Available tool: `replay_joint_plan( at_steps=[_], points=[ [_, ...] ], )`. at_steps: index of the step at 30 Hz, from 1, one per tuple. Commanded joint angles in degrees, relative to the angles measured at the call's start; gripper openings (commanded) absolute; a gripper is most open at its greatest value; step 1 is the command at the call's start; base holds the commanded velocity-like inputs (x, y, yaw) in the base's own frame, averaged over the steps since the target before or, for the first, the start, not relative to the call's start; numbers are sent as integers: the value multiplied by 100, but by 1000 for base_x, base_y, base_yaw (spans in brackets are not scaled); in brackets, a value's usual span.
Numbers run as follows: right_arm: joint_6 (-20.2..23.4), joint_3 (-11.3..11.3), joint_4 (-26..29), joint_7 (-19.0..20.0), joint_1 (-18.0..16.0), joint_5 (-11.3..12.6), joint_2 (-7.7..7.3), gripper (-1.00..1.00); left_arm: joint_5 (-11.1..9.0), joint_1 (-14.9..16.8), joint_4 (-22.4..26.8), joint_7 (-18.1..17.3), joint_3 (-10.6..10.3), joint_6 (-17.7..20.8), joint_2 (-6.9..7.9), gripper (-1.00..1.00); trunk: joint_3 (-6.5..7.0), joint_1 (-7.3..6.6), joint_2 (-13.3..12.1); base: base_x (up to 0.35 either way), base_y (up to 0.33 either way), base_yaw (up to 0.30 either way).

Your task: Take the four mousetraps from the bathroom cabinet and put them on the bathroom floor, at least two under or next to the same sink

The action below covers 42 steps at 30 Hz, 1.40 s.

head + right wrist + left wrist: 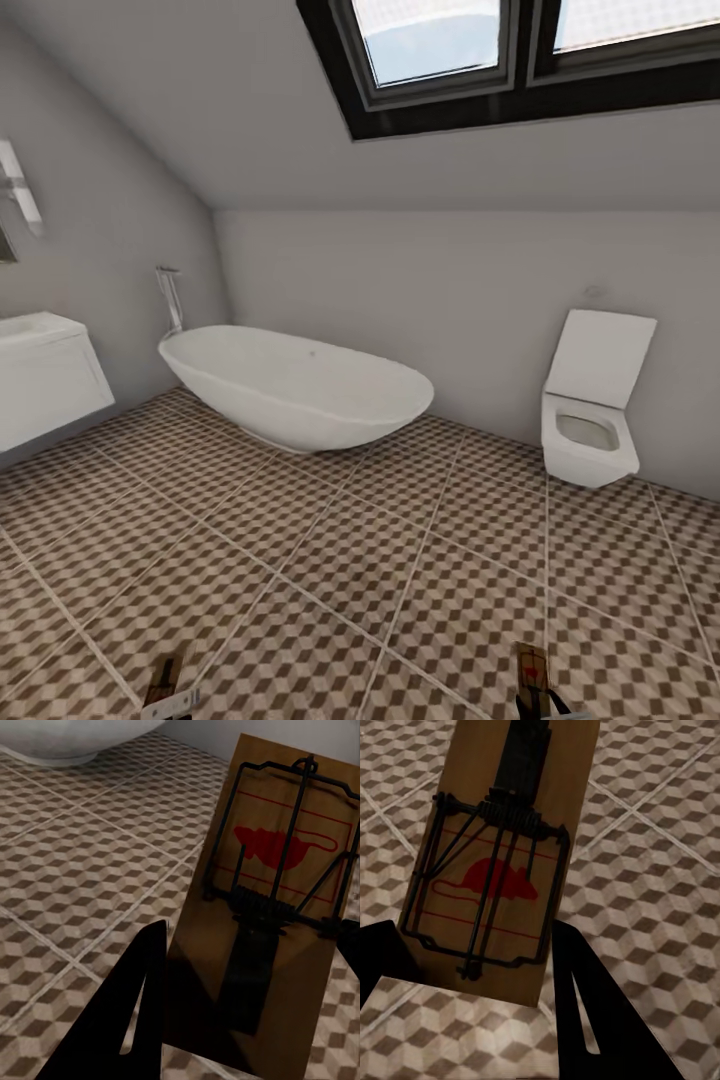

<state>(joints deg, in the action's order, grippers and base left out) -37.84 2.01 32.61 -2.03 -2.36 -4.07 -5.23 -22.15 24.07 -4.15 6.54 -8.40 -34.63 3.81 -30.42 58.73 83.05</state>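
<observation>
1. So, head view: the bathroom floor (400, 560) runs out ahead, with the bathtub (300, 390) in the middle, the toilet (590, 410) off right and the bathroom sink (45, 375) at the far left edge. A mousetrap pokes up at each bottom corner — left mousetrap (165, 682), right mousetrap (532, 672). If it were me, I'd swing toward the sink and lower both traps flat on the tiles right beside or under it, not drop them from up here.

2. Left wrist view: the left gripper (472, 967) is pinching the left mousetrap (502, 862) by its near end, dark fingers (600, 1020) either side, closed as far as the board allows. It hangs above the tiles, not touching.

3. Right wrist view: same deal — the right gripper (247, 1020) is clamped on the right mousetrap (270, 915), one finger (127, 1012) hugging its edge, tub rim beyond.
</observation>
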Motion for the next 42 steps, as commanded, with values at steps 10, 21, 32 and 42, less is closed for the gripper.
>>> replay_joint_plan(
  at_steps=[10,21,32,42],
  points=[
    [-13,10,-1,-8,-2,-22,-4,-100,-9,10,-18,18,-48,-26,-3,-100,-6,0,3,0,-86,285],
    [-13,10,-1,-8,-2,-22,-4,-100,-9,10,-18,18,-48,-26,-3,-100,-6,0,3,0,-170,285],
    [-13,10,-1,-8,-2,-22,-4,-100,-9,10,-18,19,-48,-26,-3,-100,-6,0,3,20,-180,285],
    [-13,10,-1,-8,-2,-23,-4,-100,-9,10,-20,17,-48,-26,-2,-100,-6,0,3,174,-178,285]
  ],
)
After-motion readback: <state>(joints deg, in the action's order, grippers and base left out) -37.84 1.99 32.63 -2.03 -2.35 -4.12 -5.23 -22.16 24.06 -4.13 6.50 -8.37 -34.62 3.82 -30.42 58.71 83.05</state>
